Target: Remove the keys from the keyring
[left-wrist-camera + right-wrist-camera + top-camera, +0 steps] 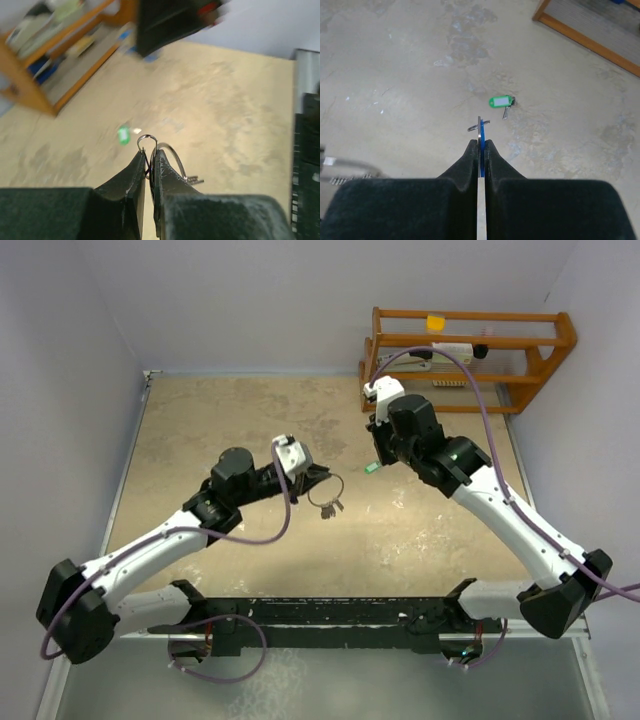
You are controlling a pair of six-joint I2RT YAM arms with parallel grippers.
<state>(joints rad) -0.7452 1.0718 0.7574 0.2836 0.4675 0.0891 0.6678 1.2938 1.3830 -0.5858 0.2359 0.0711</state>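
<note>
My left gripper (150,152) (318,480) is shut on the keyring (147,139), a thin silver wire loop sticking out past its fingertips. In the top view the keyring (328,489) hangs above the table with plain metal keys (331,507) dangling below it. My right gripper (480,142) (379,448) is shut on the blue-headed key (482,134), held edge-on, a small wire loop at its tip. It hovers apart from the ring, right of it. A green-headed key (500,102) (371,467) lies loose on the table below the right gripper.
A wooden rack (470,350) holding small items stands at the back right against the wall. The table (220,420) is a mottled beige surface with walls on three sides. The arm bases sit at the near edge.
</note>
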